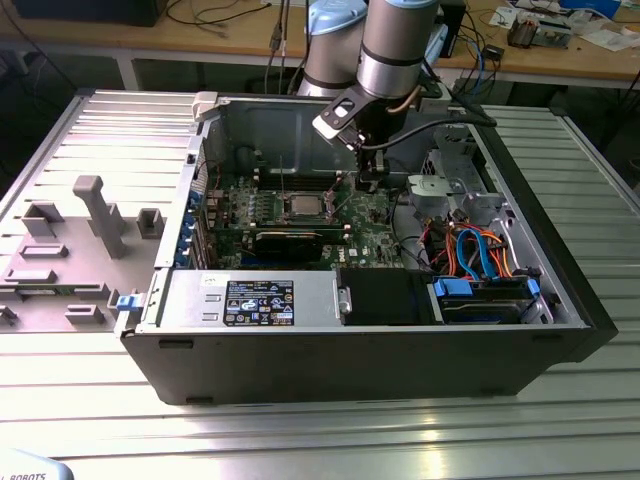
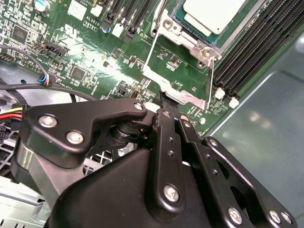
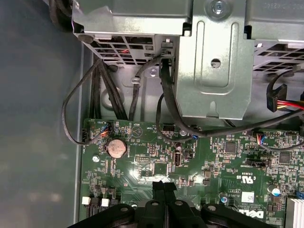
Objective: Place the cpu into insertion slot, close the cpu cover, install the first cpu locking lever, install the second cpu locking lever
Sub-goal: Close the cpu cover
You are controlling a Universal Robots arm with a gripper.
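Slatted metal table is seen nearest in the exterior view, with an open computer case laid on it. Inside come the graphics card, then the chip behind it. Chip is seated flat in the socket, metal top up, a short way beyond the fingertips. It is square, so no long axis is given; its edges run parallel to the memory slots. Cover is judged still raised beside the chip. Gripper is positioned low over the board, fingers pressed together, nothing gripped. Cover's free edge is found just ahead of the fingertips; contact cannot be told. Step judged: closing the cover. A push on the cover, down over the chip, is called for, with the memory slots kept clear. Workbenches are seen farthest back.
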